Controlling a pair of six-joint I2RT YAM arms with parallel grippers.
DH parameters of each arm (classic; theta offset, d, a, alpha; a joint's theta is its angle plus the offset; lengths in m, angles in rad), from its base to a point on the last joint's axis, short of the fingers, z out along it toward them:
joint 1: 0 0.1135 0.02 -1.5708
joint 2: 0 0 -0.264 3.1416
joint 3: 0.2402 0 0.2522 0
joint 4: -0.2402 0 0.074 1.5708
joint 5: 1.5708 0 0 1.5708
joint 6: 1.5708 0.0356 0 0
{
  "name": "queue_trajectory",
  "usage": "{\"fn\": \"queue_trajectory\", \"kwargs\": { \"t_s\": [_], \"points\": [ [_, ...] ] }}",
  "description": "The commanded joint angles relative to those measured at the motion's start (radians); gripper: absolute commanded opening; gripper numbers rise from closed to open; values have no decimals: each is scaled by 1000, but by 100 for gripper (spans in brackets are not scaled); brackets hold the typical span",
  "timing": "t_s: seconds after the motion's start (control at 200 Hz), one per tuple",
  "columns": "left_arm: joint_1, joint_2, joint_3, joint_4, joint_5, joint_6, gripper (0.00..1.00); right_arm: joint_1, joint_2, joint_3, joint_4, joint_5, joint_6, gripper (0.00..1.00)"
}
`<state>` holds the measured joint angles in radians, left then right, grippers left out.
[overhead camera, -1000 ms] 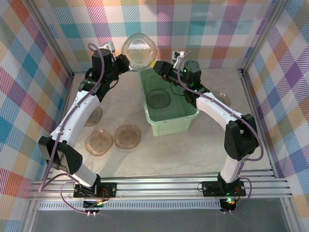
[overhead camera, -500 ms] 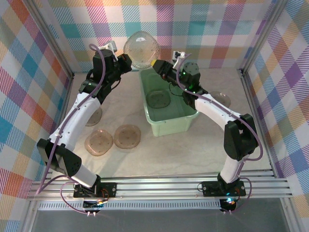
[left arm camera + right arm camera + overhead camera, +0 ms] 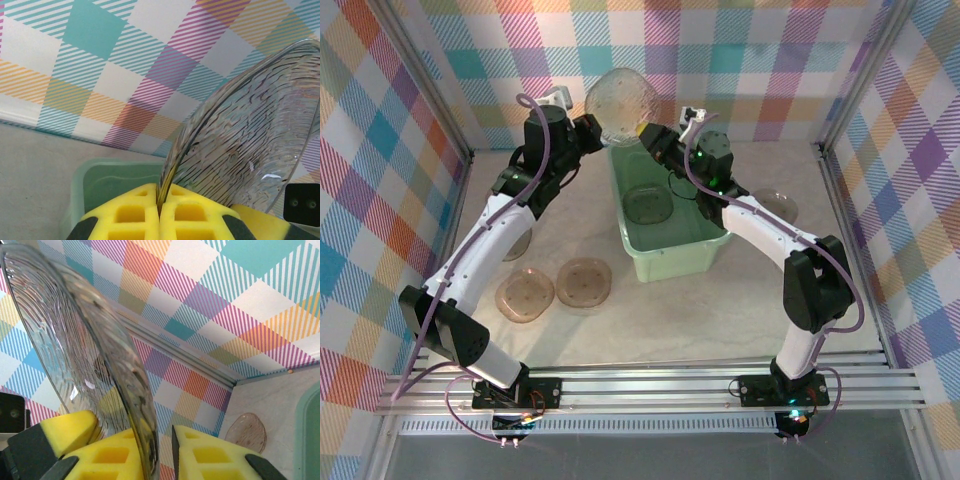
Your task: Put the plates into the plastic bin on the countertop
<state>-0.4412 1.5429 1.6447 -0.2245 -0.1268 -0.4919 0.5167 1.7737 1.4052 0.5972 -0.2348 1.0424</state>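
A translucent smoky-brown plate [image 3: 620,104] stands on edge in the air above the far end of the mint-green plastic bin [image 3: 692,258]. My left gripper [image 3: 593,130] is shut on its rim; in the left wrist view the yellow fingers [image 3: 145,212] pinch the plate [image 3: 240,145]. My right gripper [image 3: 647,136] straddles the opposite rim: the plate [image 3: 75,340] touches one finger, with a narrow gap to the other finger [image 3: 210,452]. One plate [image 3: 647,205] lies in the bin. On the countertop [image 3: 720,310] lie two plates [image 3: 525,293] [image 3: 584,283].
Another plate [image 3: 515,240] lies half under the left arm, and one [image 3: 778,205] lies right of the bin behind the right arm. Plaid walls enclose the back and both sides. An aluminium rail [image 3: 650,385] runs along the near edge.
The left gripper has carried the plate a little to the right. The right gripper's jaws have narrowed around the plate's rim.
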Motion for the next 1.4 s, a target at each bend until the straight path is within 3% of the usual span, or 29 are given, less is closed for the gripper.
{"fn": "queue_trajectory", "kwargs": {
  "t_s": [0.0,0.265,0.47,0.565,0.705,0.86,1.37,1.395],
  "points": [
    [-10,-9,-1,79,-28,32,0,5,9,1,0,29,19,15],
    [-16,-1,9,71,-45,63,0,5,18,13,-54,53,21,9],
    [-16,3,13,69,-56,79,0,5,27,36,-83,49,20,10],
    [-15,3,14,70,-63,92,0,5,28,40,-103,49,20,13],
    [-16,3,15,68,-70,101,0,5,22,36,-123,62,21,32],
    [-16,2,12,71,-72,101,0,5,9,19,-119,77,20,35],
    [-24,5,4,50,-66,90,0,5,-4,21,-157,79,30,13],
    [-23,6,7,46,-68,90,4,5,-7,19,-163,83,30,13]
  ]
}}
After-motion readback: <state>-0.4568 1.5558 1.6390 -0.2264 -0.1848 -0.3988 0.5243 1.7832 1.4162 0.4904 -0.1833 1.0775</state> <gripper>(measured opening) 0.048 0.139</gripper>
